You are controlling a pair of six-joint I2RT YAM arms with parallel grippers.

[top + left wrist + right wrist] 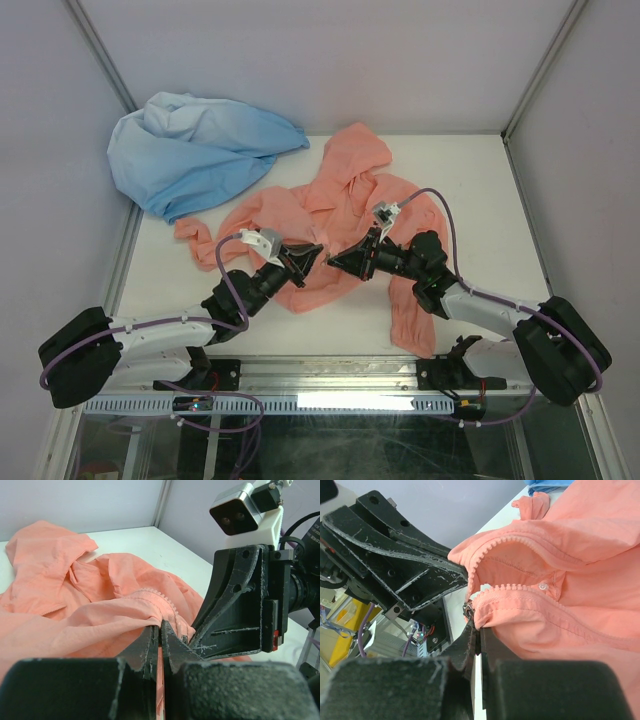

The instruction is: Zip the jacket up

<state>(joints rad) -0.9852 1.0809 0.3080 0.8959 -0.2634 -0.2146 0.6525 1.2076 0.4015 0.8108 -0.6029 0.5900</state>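
Observation:
The salmon-pink jacket point(340, 215) lies crumpled and unzipped mid-table, hood toward the back. My left gripper point(312, 256) is shut on the hem of one front panel beside its zip teeth point(162, 600). My right gripper point(335, 262) faces it, tips almost touching, shut on the other panel's hem just under the metal zip slider point(468, 611). In the right wrist view the two rows of zip teeth point(520, 587) are apart, with a snap button point(543, 585) on the lower one. In the left wrist view the right gripper's fingers point(235, 610) sit right next to my closed fingers point(150, 645).
A light blue garment point(195, 150) is heaped at the back left, overhanging the table edge. One jacket sleeve point(412, 315) trails toward the front edge by the right arm. Metal frame posts point(540, 70) stand at the back corners.

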